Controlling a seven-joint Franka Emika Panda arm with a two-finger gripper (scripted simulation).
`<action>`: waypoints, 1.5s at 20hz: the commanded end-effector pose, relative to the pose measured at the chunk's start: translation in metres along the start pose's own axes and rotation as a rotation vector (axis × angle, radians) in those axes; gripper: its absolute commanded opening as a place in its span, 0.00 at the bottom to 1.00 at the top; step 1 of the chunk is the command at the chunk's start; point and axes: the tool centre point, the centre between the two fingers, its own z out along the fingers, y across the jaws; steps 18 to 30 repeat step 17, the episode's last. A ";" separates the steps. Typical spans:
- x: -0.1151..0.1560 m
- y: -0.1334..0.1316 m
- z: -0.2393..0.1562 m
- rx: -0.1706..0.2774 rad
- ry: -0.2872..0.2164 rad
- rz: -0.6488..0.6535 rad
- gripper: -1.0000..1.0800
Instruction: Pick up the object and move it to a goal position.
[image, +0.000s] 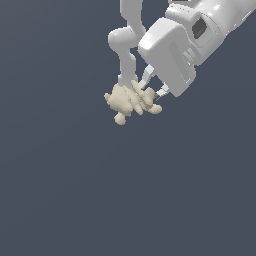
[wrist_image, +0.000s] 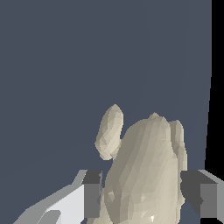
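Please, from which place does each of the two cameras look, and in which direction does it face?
Exterior view: off the arm, looking down on the grey floor; it shows the white arm, the gripper and the cream object between its fingers.
Wrist view: on the wrist, looking along the fingers at the object, which fills the gap between both pads; only the fingertips show.
Shared: both show the object, the gripper fingers and the grey floor.
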 end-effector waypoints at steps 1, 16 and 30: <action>-0.002 0.018 -0.021 0.000 -0.002 -0.001 0.00; -0.003 0.066 -0.073 -0.008 -0.005 0.000 0.00; -0.003 0.066 -0.073 -0.008 -0.005 0.000 0.00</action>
